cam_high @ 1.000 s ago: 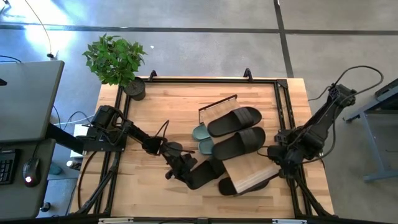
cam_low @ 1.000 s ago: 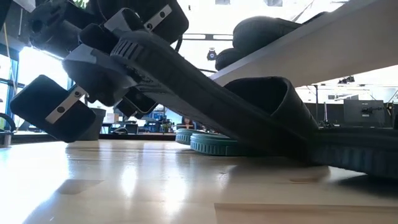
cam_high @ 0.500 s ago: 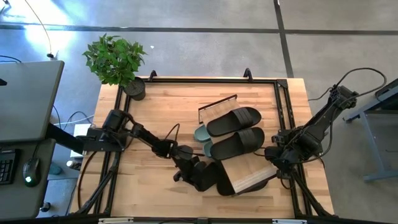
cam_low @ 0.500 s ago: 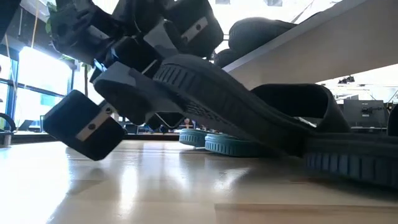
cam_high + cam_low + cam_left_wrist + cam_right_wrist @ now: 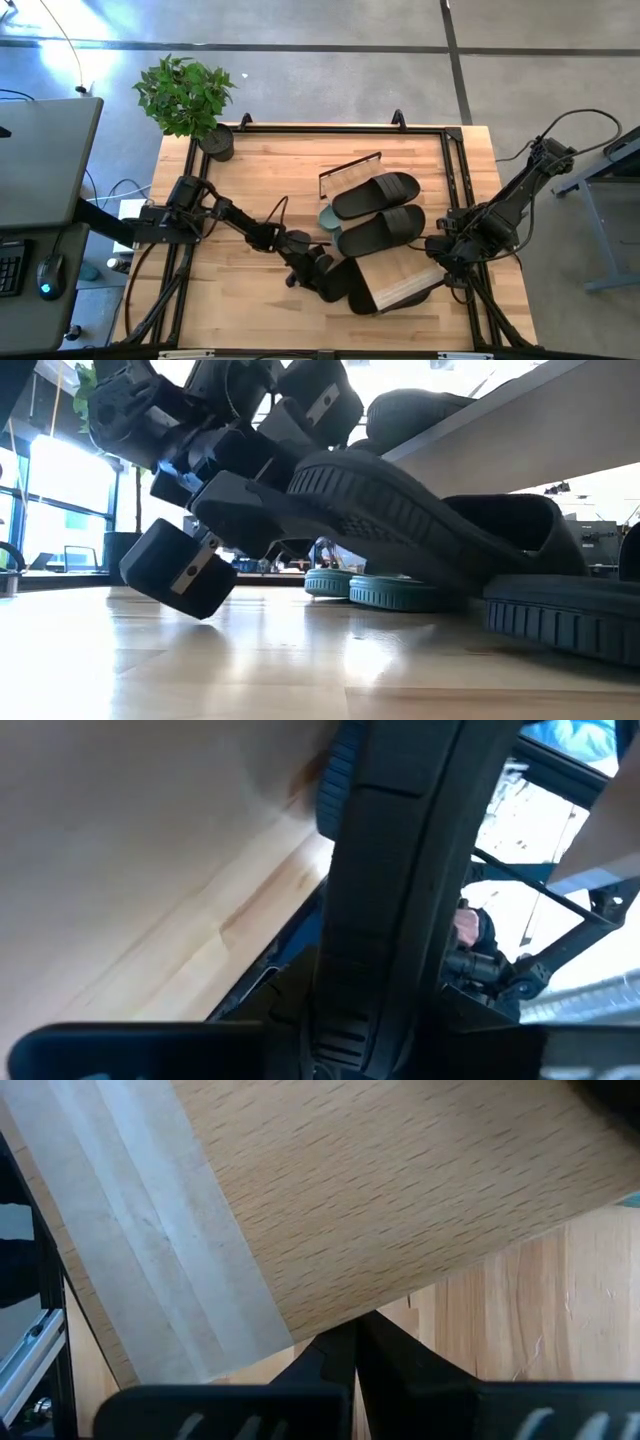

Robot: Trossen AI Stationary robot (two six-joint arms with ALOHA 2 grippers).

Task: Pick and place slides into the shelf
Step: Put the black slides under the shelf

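Black rubber filled the left hand (image 5: 318,277), which was clamped on a black slide (image 5: 343,283) near the 6 o'clock part of the bench (image 5: 260,180); in the low view that slide (image 5: 400,525) was tilted, its heel end raised in the hand (image 5: 240,510) and its toe end down beside another black slide (image 5: 560,615) lying flat. The held slide sat right against the lower edge of the shelf (image 5: 405,280), whose sloping light-wood plank ran from the bench's centre toward 5 o'clock. Two black slides (image 5: 375,193) lay side by side on the upper part of the plank, the second (image 5: 383,230) just below the first. A sage-green pair (image 5: 328,218) lay on the bench at the 9 o'clock side of the shelf, partly hidden under those black ones. The right hand (image 5: 445,255) was at the 3 o'clock end of the shelf, its fingers (image 5: 345,1342) fully closed against the plank's edge. A potted plant (image 5: 185,97) stood at the bench's 10 o'clock corner.
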